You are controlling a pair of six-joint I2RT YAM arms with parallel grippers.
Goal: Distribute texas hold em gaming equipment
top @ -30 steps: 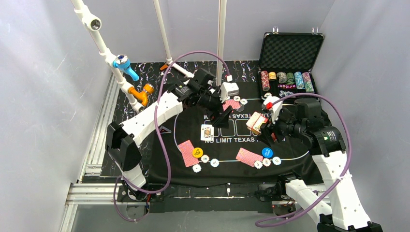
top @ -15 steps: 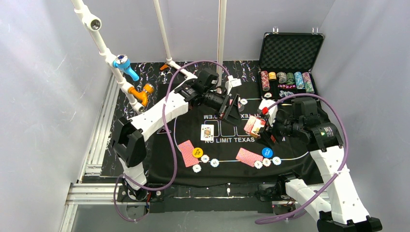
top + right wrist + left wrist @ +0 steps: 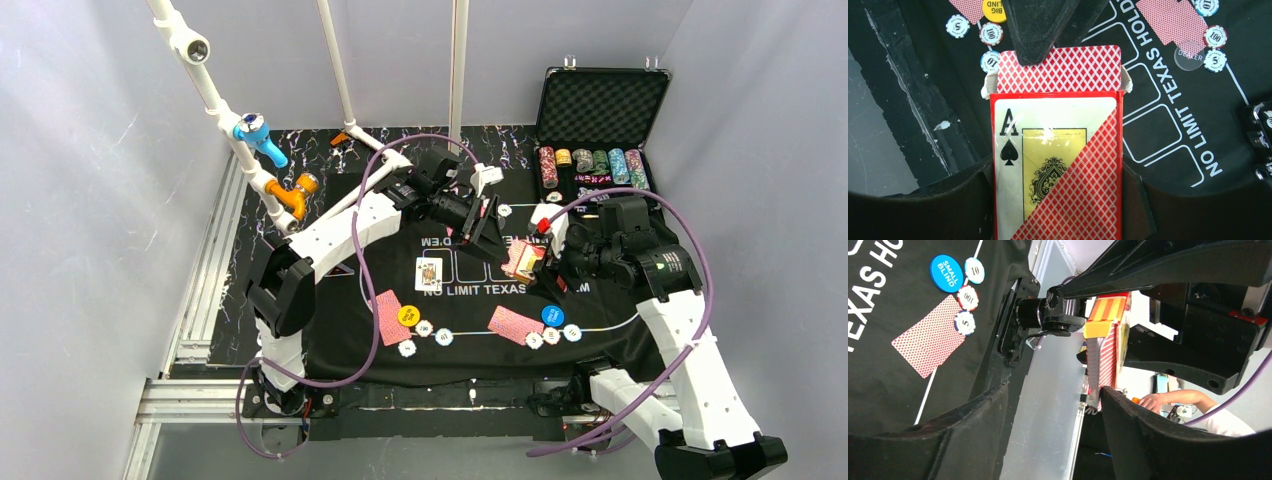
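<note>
Squarely at mid-frame in the right wrist view, the right gripper (image 3: 1057, 192) clamps the card box (image 3: 1058, 130) by its long side edges. One red-backed card (image 3: 1075, 70) juts past the box's top edge, where a finger (image 3: 1040, 25) of the wide-spread left gripper (image 3: 492, 243) overlaps it. Bare mat (image 3: 1168, 150) lies to the right.

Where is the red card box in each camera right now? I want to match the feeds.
Top external: card box just right of centre, held in the right claw.
Left wrist: card box in the upper middle, seen edge-on.
Right wrist: card box fills the lower centre, ace of spades showing.
Shared landmark: the white TEXAS HOLD'EM lettering shows in all three.
</note>
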